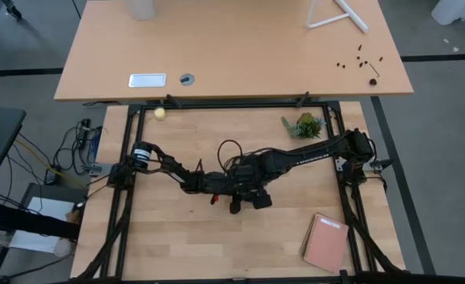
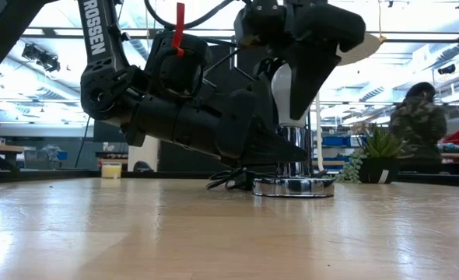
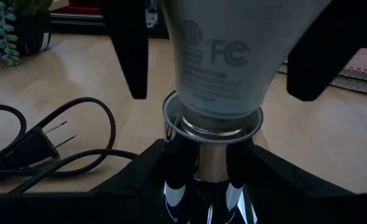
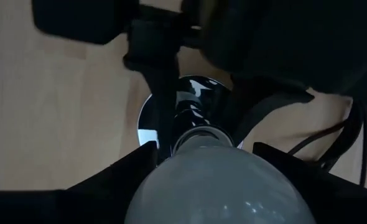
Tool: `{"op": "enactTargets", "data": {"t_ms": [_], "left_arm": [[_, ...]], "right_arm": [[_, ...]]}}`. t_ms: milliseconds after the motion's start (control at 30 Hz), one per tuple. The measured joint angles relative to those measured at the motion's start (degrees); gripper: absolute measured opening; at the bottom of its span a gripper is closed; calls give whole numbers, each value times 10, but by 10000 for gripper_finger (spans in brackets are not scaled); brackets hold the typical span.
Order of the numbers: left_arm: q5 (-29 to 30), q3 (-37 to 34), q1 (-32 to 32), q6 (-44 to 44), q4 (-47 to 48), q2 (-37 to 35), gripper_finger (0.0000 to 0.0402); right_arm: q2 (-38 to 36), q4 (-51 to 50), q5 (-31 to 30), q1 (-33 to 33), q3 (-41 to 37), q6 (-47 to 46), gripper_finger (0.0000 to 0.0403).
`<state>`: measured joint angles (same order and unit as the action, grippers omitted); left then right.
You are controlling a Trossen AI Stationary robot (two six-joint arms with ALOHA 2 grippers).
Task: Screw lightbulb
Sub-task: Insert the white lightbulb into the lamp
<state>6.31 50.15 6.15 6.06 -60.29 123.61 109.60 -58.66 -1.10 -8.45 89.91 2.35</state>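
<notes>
White glass, the lightbulb (image 3: 224, 56) stands upright mid-table, its base entering the chrome socket (image 3: 211, 127). Our right gripper (image 2: 292, 85) clasps it from above; our left gripper (image 3: 209, 186) braces the socket's stem. We should twist gently, keeping it vertical.

Two matte-black arms (image 2: 190, 117), white TROSSEN lettering (image 2: 96, 27), red tab (image 2: 180, 27), black looping cables (image 1: 231, 150).

Small yellowish ball (image 1: 160, 113) near the table's far left edge, potted green plant (image 1: 306, 125) toward the far right, pink notebook (image 1: 325, 242) at the near right corner, black cord with plug (image 3: 43, 144) lying on the wood, person (image 2: 418, 128) in the background room.
</notes>
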Motion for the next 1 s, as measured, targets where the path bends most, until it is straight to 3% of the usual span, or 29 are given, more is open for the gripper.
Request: {"op": "enactTargets", "data": {"t_ms": [667,900,1000], "left_arm": [[12,0,0,4,0,0,191],[15,0,0,6,0,0,191],[15,0,0,4,0,0,191]], "right_arm": [[0,10,-34,10,-1,-417,264],[0,12,-25,20,-1,-448,276],[0,14,-20,20,-1,-410,294]]}}
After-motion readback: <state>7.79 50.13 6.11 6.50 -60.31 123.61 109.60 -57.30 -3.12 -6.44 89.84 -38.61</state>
